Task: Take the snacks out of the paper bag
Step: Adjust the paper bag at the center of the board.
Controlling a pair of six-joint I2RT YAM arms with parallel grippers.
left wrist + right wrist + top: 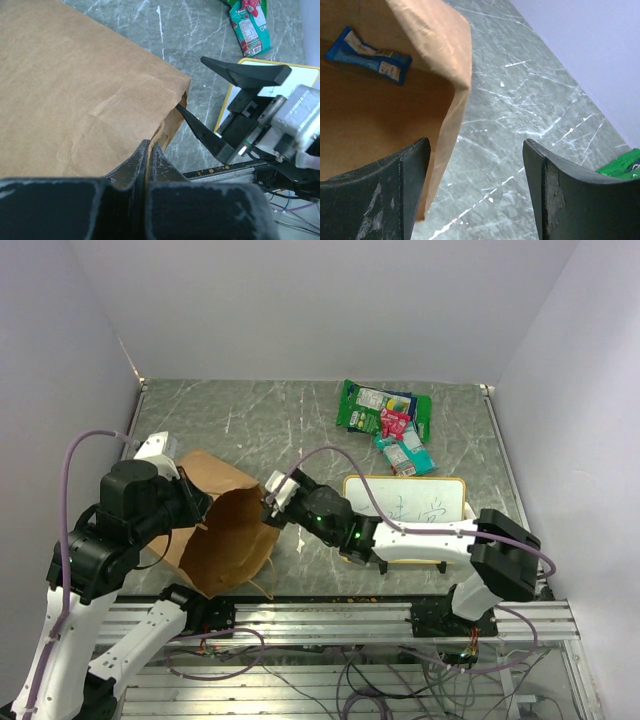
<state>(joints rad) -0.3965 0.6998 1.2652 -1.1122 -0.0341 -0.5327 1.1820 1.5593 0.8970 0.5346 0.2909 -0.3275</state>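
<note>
Brown paper bag [225, 530] lay on its side, rim pinched in the closed left gripper [148, 155]. Only the right wrist view showed a blue packet [367, 54] inside; the right gripper [475, 142] gaped astride the bag's wall, holding nothing. Overhead, other snacks [388, 422] lay well apart.

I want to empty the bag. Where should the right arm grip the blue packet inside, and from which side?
Pinch the blue packet across its narrow middle, entering through the paper bag's open mouth: it lies flat on the inner wall, long and thin.
</note>
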